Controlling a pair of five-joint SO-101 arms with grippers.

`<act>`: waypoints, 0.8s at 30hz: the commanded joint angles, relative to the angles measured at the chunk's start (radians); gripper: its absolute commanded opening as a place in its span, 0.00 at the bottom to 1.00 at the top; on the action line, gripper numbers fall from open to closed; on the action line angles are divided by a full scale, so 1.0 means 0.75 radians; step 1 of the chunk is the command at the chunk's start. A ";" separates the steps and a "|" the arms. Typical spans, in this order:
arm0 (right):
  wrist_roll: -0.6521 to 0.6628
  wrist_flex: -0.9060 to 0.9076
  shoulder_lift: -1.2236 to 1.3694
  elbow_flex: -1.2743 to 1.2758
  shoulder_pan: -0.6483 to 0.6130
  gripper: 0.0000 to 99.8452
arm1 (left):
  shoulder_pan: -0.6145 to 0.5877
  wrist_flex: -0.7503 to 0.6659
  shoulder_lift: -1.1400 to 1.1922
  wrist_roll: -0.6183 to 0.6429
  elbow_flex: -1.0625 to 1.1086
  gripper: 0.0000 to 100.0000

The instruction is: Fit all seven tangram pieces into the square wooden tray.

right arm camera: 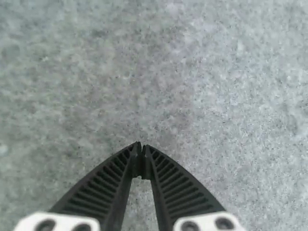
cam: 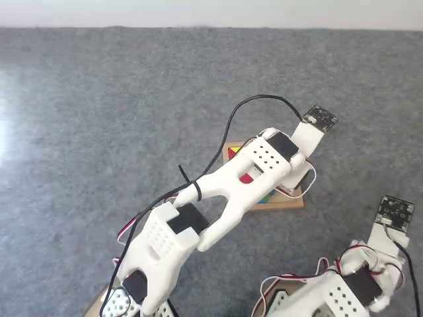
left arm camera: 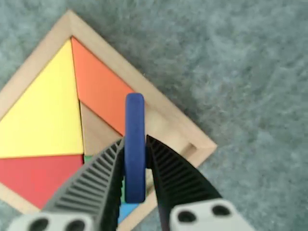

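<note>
- Your left gripper [left arm camera: 134, 142] hangs directly above the square wooden tray [left arm camera: 156, 98]. Its fingers [left arm camera: 103, 168] are clamped on a dark blue piece [left arm camera: 135, 120].
- The blue piece stands on edge between the fingers, with its thin side facing the wrist camera. The pinch seems to be across its two flat faces, which probably gives the ribbed fingers the surest hold.
- The tray lies on the grey bench [right arm camera: 202, 72] like a diamond, one corner pointing away from the gripper.
- Already lying flat in the tray are a large yellow triangle [left arm camera: 43, 115], an orange piece [left arm camera: 98, 86] beside it along the rim, and a red piece [left arm camera: 33, 175] below the yellow one. A corner of a light blue piece [left arm camera: 126, 210] shows under the fingers.
- Bare wood [left arm camera: 98, 134] shows between the orange piece and the gripper. That open floor is likely why the blue piece is held here.
- While upright, the piece cannot sit in the gap. You would probably need to tip it flat.
- From above, the left arm [cam: 218, 191] stretches across the tray [cam: 287, 202] and hides most of it.
- Your right gripper [right arm camera: 140, 155] waits well apart from the tray over plain bench, its fingers pressed together with nothing between them.
</note>
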 commanded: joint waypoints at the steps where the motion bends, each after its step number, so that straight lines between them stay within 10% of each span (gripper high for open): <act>1: -0.010 -0.046 -0.028 0.008 0.011 0.01 | -0.002 0.035 -0.014 0.027 -0.042 0.01; 24: -0.010 -0.044 -0.028 0.008 0.009 0.01 | -0.006 0.110 0.070 -0.008 -0.050 0.06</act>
